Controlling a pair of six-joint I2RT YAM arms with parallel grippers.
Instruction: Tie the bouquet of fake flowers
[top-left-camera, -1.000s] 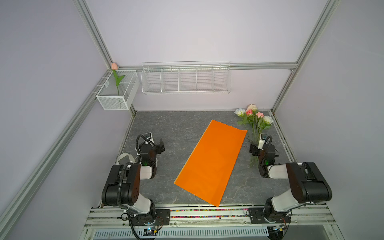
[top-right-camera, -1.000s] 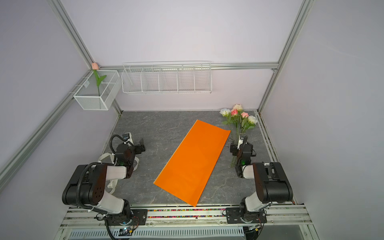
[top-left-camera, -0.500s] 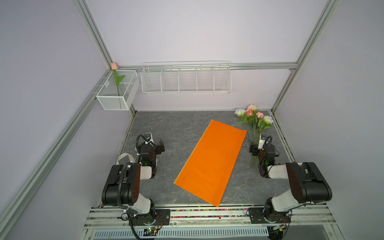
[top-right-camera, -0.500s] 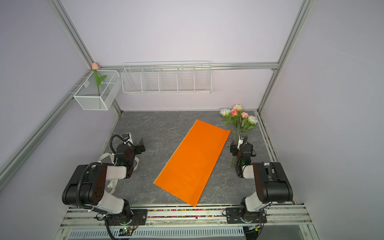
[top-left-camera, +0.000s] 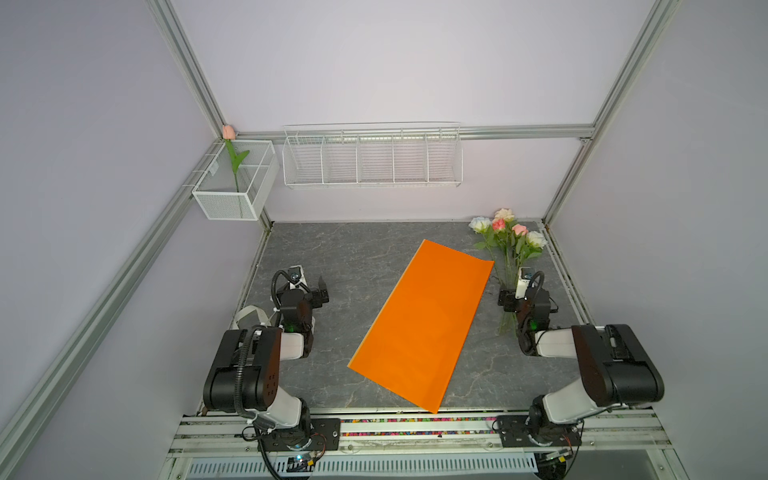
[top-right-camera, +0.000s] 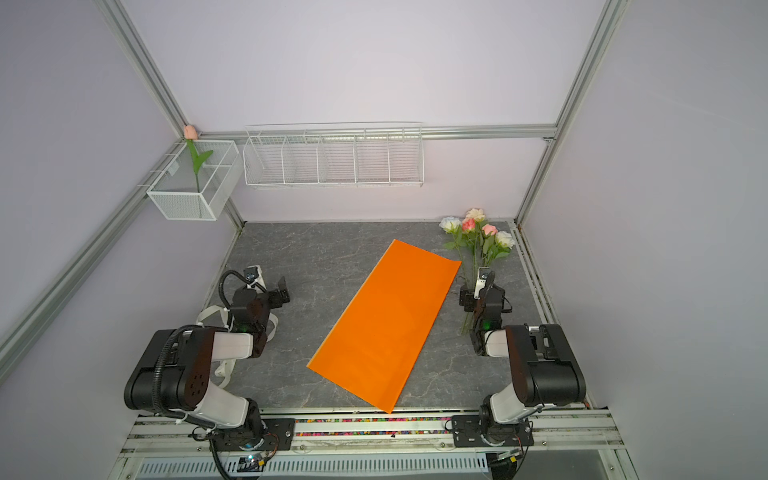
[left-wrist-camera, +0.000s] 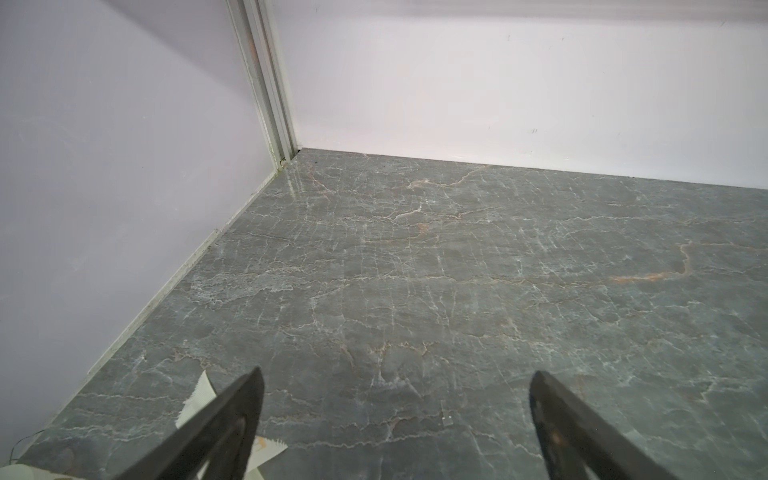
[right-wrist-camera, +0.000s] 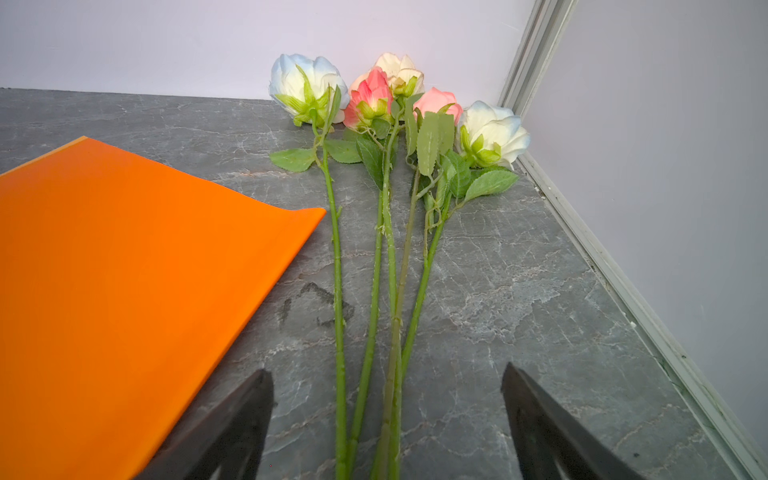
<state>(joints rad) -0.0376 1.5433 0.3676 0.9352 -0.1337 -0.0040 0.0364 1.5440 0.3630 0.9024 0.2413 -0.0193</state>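
**Entry: bouquet tie, nothing started, both claws empty**

Clock set on the grey tabletop (top-left-camera: 353, 257) as seen in a top view, with 12 at the far wall.

- The bouquet of fake flowers (top-left-camera: 505, 245) lay loose at about 2 o'clock. Heads pointed into the far corner and stems trailed back toward 4. In my right wrist view, the bouquet (right-wrist-camera: 390, 208) showed five blooms with the stems fanned, unbound and flat on the stone.
- The orange wrapping paper (top-left-camera: 424, 324) lay flat across the middle, running from 1 to 7. Its far right corner sat just beside the outermost stem, and no flower rested on it.
- My right claw (right-wrist-camera: 386, 372) stood at 3 with its fingers spread wide. The stems ran between them. I could not tell whether the fingers touched the stems, but nothing was clamped.
- My left claw (left-wrist-camera: 395, 378) stood at 9, fingers wide apart over bare stone and holding nothing.
- A cream ribbon strip (top-left-camera: 249, 316) lay by my left arm at about 8. I took it for the tie.

Progress: none of it done. The flowers had yet to be gathered, set on the paper, wrapped and tied. My judgement was that the likely first step was closing the right claw on the stems.
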